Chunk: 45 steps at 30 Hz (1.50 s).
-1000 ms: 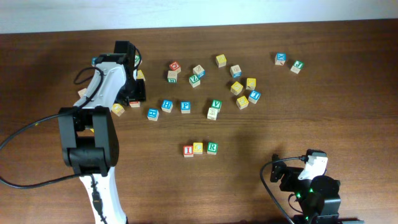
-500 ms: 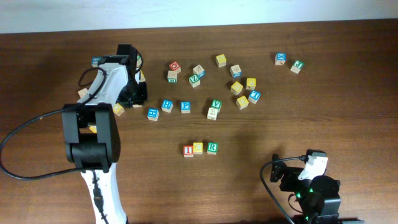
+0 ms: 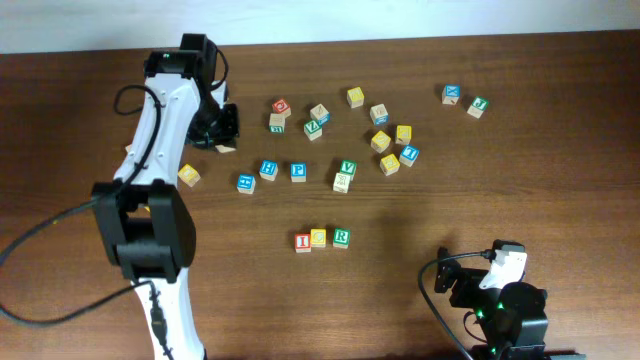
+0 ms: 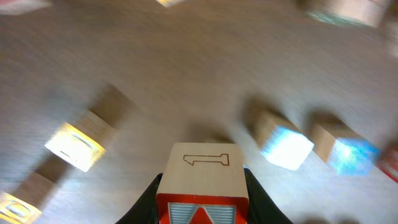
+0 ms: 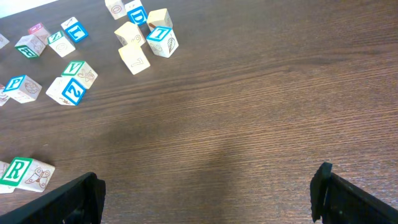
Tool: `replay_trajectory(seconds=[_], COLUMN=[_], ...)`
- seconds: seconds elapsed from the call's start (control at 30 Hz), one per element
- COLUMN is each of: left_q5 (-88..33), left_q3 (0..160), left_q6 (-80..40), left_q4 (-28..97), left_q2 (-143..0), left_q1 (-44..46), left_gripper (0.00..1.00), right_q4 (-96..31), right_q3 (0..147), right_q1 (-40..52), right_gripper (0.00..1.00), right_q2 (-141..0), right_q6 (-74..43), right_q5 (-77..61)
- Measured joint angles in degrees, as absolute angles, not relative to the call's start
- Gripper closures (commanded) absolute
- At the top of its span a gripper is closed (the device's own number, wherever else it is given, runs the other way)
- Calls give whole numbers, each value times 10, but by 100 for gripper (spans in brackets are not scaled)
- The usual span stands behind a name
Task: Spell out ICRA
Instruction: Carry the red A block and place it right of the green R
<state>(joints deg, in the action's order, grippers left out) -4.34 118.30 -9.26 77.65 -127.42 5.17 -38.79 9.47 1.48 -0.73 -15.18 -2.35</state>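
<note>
Three blocks stand in a row at the table's middle front: a red I block (image 3: 302, 241), a yellow block (image 3: 318, 237) and a green R block (image 3: 341, 237). The R block also shows in the right wrist view (image 5: 15, 171). My left gripper (image 3: 223, 130) is at the back left, shut on a wooden block with a red face (image 4: 201, 177). It holds that block (image 3: 226, 149) above the table. My right gripper (image 5: 208, 193) is open and empty at the front right, low over bare wood.
Several loose letter blocks lie scattered across the back of the table, from a yellow one (image 3: 189, 176) at the left to a pair (image 3: 465, 100) at the far right. A blue trio (image 3: 270, 170) lies right of the left gripper.
My left arm has lifted and moved toward the back with the red-faced block in its jaws. The right arm has not moved.
</note>
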Motion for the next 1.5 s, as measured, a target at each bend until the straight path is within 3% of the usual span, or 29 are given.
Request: replay_trajectory(seconds=[0.17, 0.3, 0.47, 0.6, 0.87, 1.2, 1.27, 1.5], left_q5=[-142, -157, -162, -161, -25, 20, 20, 20], left_q3=[1190, 1142, 972, 929, 883, 878, 878, 878], left_q6=[-95, -135, -232, -274, -398, -428, -432, -438], left_q4=[854, 821, 647, 562, 539, 537, 537, 513], left_q2=[-1219, -1218, -1216, -1216, -1216, -1216, -1216, -1216], left_q1=[144, 264, 411, 483, 503, 503, 503, 503], left_gripper=[76, 75, 75, 74, 75, 72, 64, 65], right_q4=[-388, -388, -388, -388, -388, -388, -388, -390], right_q3=[95, 95, 95, 95, 95, 95, 95, 95], right_q1=[15, 15, 15, 15, 15, 15, 15, 15], right_gripper=[2, 2, 2, 1, 1, 1, 2, 2], right_q2=[-7, -7, -8, -7, -7, -7, -7, -7], right_q6=[-152, -152, -152, -152, -152, -152, -152, -152], right_q5=[-23, -23, -23, -23, -23, -23, -23, -23])
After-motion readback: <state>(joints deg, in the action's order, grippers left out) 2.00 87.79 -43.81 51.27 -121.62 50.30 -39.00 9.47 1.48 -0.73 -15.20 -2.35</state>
